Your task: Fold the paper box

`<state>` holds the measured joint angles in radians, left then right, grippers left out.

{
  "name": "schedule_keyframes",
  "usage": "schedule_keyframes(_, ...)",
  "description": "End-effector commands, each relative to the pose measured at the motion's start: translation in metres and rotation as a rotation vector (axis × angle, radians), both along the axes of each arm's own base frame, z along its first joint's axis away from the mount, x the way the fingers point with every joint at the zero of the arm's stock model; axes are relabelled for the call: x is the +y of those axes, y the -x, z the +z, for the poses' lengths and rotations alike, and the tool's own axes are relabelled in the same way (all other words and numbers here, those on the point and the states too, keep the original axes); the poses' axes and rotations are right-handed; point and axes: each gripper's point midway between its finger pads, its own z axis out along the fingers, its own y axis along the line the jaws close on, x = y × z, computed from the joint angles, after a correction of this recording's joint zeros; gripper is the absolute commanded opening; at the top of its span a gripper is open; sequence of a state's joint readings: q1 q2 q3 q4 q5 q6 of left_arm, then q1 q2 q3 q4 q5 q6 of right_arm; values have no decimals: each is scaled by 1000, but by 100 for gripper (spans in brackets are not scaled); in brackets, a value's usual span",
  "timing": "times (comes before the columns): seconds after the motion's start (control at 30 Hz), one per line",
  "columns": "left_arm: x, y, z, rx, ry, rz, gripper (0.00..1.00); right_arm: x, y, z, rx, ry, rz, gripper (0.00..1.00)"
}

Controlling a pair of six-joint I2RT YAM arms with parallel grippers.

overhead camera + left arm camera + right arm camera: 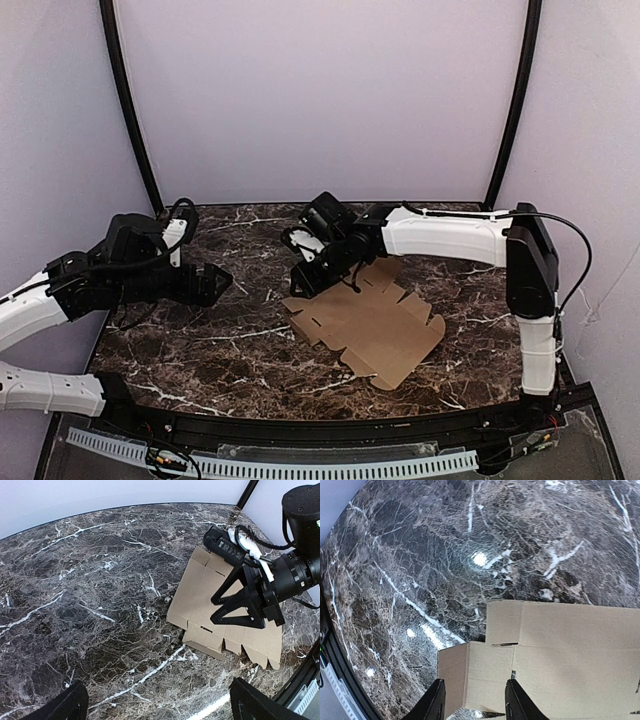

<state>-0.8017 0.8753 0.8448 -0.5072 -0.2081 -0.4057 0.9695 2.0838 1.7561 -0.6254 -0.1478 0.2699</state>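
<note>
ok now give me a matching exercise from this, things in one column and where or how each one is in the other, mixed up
Things:
1. paper box
2. left gripper
3. right gripper
4. table

States:
A. dark marble with white veins
B. fingers apart at a cardboard flap
C. lying flat, unfolded
D. wide open over bare marble, away from the cardboard

Pairs: 1-C, 2-D, 3-B, 4-A

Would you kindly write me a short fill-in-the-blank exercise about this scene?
The paper box lies ___ on the marble table, unfolded. The ___ gripper is above a flap of the box. The left gripper, apart from the box, stands wide ___. Missing: flat; right; open.
</note>
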Motion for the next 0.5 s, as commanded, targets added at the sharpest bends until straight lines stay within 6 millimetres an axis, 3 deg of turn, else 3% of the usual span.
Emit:
schedule_keyframes(0.0,-12,3,-12,56,11,-36,100,-25,-31,48,-156,-63,-103,48)
schedule_keyframes(0.17,-25,3,-26,137,36,-42,100,-86,-60,76,-313,-19,-255,65)
schedule_keyframes(0.47,-52,0,-80,397,137,75,90,-172,-80,92,-509,145,-471,86)
